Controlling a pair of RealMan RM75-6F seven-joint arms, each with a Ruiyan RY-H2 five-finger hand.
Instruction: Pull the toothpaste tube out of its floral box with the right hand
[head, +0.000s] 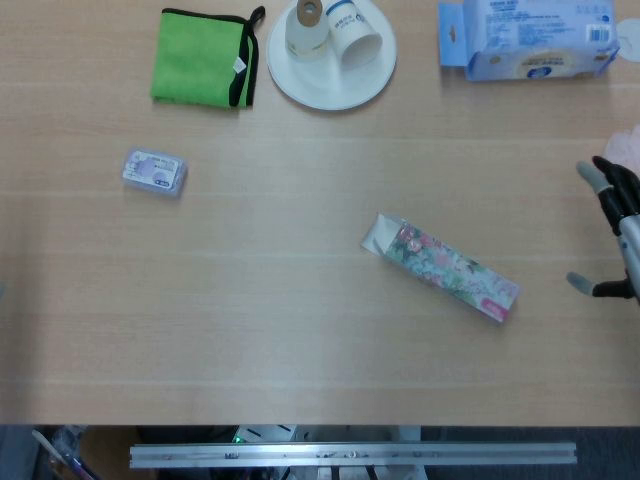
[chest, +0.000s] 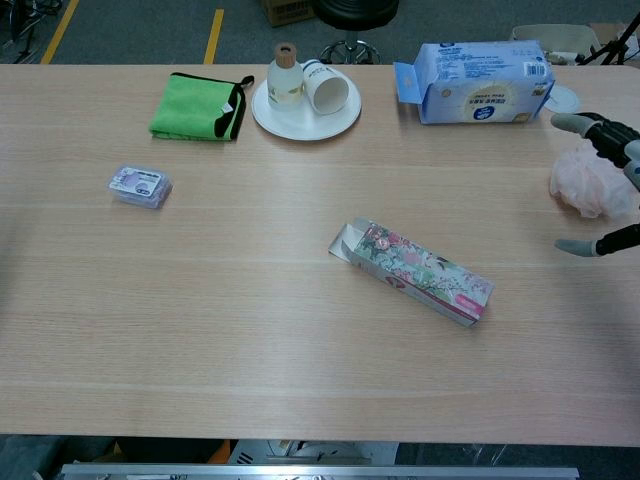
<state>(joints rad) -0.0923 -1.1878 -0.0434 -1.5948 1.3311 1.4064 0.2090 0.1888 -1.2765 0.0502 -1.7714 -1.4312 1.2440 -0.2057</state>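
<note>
The floral box (head: 444, 267) (chest: 414, 271) lies flat near the table's middle, slanting from upper left to lower right, with its open flap end at the upper left. No toothpaste tube shows outside it. My right hand (head: 615, 232) (chest: 606, 185) comes in at the right edge, fingers spread apart and holding nothing, well to the right of the box. A fingertip of my left hand just shows at the head view's left edge.
A green cloth (head: 203, 57), a white plate (head: 312, 82) bearing a small bottle and a tipped cup, and a blue tissue pack (head: 527, 38) line the far side. A small purple case (head: 154, 171) sits at the left. A pink bath puff (chest: 588, 180) lies beside my right hand.
</note>
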